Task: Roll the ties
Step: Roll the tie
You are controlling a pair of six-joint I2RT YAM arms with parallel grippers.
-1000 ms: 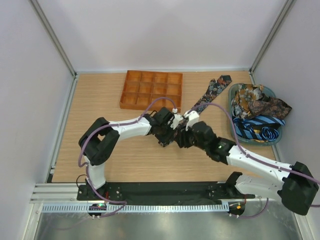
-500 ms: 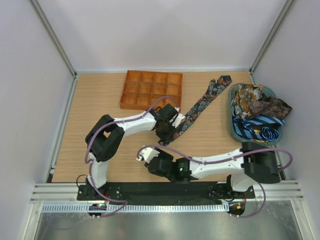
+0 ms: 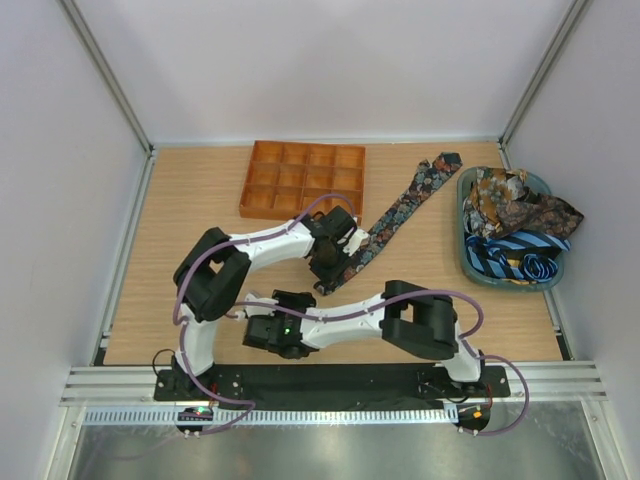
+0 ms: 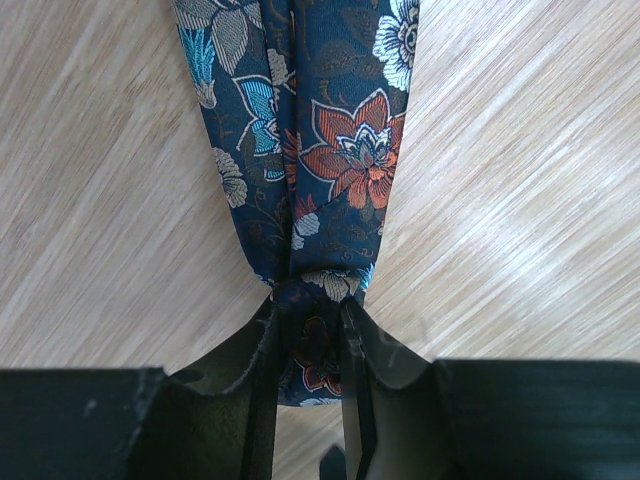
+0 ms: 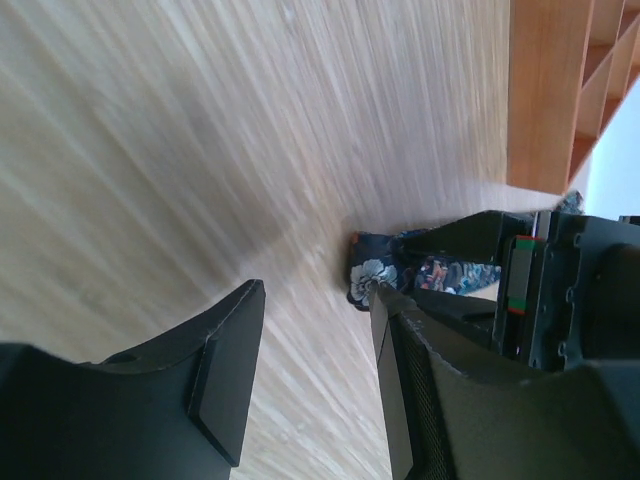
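Note:
A dark floral tie (image 3: 400,210) lies diagonally on the wooden table, its wide pointed end near the basket. My left gripper (image 3: 332,268) is shut on its narrow near end. In the left wrist view the tie (image 4: 330,150) runs away from the gripper (image 4: 308,312), bunched between both fingers. My right gripper (image 3: 290,300) is low over the table, near left of that end, and open. In the right wrist view the right gripper (image 5: 310,300) holds nothing, and the tie's end (image 5: 372,272) sits just beyond the right finger (image 5: 400,340).
A teal basket (image 3: 466,250) at the right holds more ties, brown patterned ones (image 3: 520,205) and a blue striped one (image 3: 515,255). An orange gridded tray (image 3: 303,180) stands at the back, also seen as the tray (image 5: 545,90). The right arm lies folded along the near edge.
The right arm has swung from beside the left gripper down and across to the near left, and its jaws have widened. The left gripper kept its hold on the tie.

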